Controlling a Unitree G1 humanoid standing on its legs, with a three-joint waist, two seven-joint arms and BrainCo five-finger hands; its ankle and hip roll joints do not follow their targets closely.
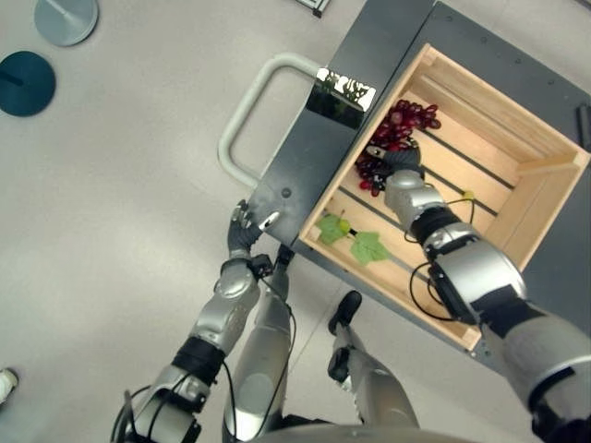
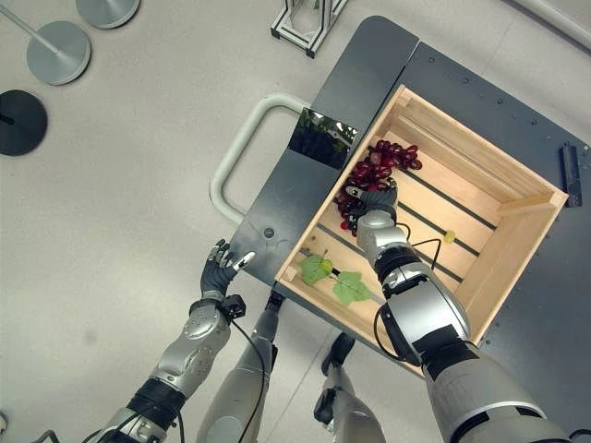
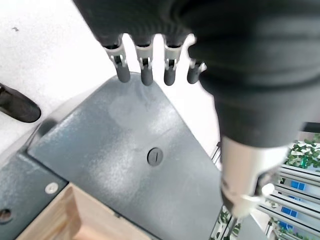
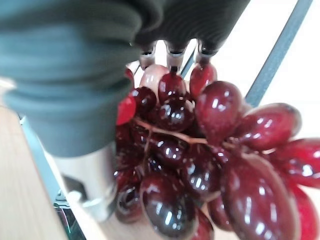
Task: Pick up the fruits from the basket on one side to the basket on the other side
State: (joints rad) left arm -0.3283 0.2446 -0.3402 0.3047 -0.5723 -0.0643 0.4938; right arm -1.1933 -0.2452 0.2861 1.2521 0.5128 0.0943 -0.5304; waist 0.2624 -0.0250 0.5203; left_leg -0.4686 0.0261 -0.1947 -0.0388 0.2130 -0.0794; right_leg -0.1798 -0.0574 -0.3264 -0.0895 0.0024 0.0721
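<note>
A bunch of red grapes [image 1: 399,129] lies at the left end of the wooden crate [image 1: 545,166], which stands on a dark grey cart [image 1: 305,157]. My right hand [image 1: 399,164] rests on the bunch. In the right wrist view the grapes [image 4: 200,150] sit between the thumb [image 4: 92,185] and the fingers [image 4: 174,54], whose tips go behind them. A green leaf sprig [image 1: 353,242] with a green grape lies near the crate's front corner. A small yellow-green fruit [image 1: 468,195] sits mid-crate. My left hand [image 1: 244,231] hovers at the cart's corner [image 3: 155,157], fingers [image 3: 145,70] relaxed, holding nothing.
The cart's pale looped handle [image 1: 242,120] sticks out beyond my left hand. Three round stand bases [image 1: 65,18] [image 1: 26,83] sit on the floor far left. An aluminium frame [image 2: 305,18] stands beyond the cart.
</note>
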